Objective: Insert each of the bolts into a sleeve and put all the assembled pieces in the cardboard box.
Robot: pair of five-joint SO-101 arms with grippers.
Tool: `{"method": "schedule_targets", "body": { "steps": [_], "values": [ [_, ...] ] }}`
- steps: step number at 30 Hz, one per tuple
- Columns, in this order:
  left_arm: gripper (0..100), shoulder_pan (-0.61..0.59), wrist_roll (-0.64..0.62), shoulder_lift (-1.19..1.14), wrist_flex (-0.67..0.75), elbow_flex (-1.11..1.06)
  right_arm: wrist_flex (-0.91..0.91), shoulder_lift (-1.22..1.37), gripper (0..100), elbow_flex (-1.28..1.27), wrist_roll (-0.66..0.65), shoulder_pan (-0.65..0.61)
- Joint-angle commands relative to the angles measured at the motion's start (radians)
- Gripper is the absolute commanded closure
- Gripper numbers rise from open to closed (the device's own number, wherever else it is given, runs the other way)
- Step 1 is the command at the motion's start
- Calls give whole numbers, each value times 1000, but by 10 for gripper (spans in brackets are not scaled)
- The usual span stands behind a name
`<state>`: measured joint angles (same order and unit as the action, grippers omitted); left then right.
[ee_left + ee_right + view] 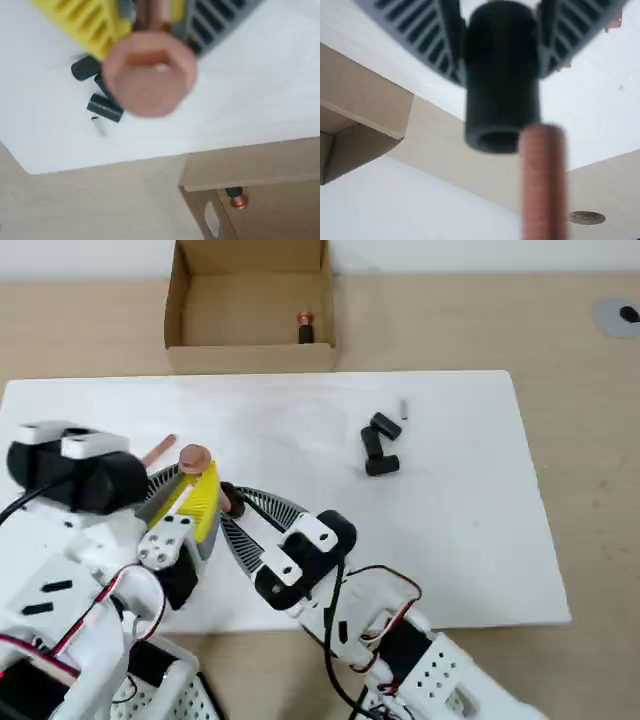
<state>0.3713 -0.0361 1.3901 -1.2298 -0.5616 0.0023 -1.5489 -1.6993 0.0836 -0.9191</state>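
Note:
My left gripper [198,472], yellow-fingered, is shut on a copper bolt [194,456] above the white mat's left part; its hex head [150,75] faces the left wrist camera. Right beside it, my right gripper [232,502] is shut on a black sleeve [502,75]. The bolt's threaded shaft [542,180] stands next to the sleeve's open mouth, not inside it. A second copper bolt [158,450] lies on the mat beside the left gripper. Three loose sleeves [380,446] lie mid-mat. The cardboard box [180,310] at the back holds one assembled piece [305,328].
The white mat [470,540] covers most of the wooden table. A small grey pin [404,408] lies near the loose sleeves. A grey disc [616,315] sits on the table at the far right. Both arm bases crowd the front edge.

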Motion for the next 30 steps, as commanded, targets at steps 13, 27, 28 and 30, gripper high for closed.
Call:
{"method": "schedule_targets", "body": {
  "steps": [13, 27, 28, 30],
  "values": [
    [994, -75, 6, 2, 126, -38, -28, -21, 989, 10, -2, -16],
    [993, -72, 2, 2, 118, -75, -28, -21, 989, 5, -2, -16],
    [993, -72, 2, 2, 118, -75, -28, -21, 989, 5, -2, -16],
    [993, -72, 2, 2, 118, -75, -28, -21, 989, 5, -2, -16]
  ]
}}
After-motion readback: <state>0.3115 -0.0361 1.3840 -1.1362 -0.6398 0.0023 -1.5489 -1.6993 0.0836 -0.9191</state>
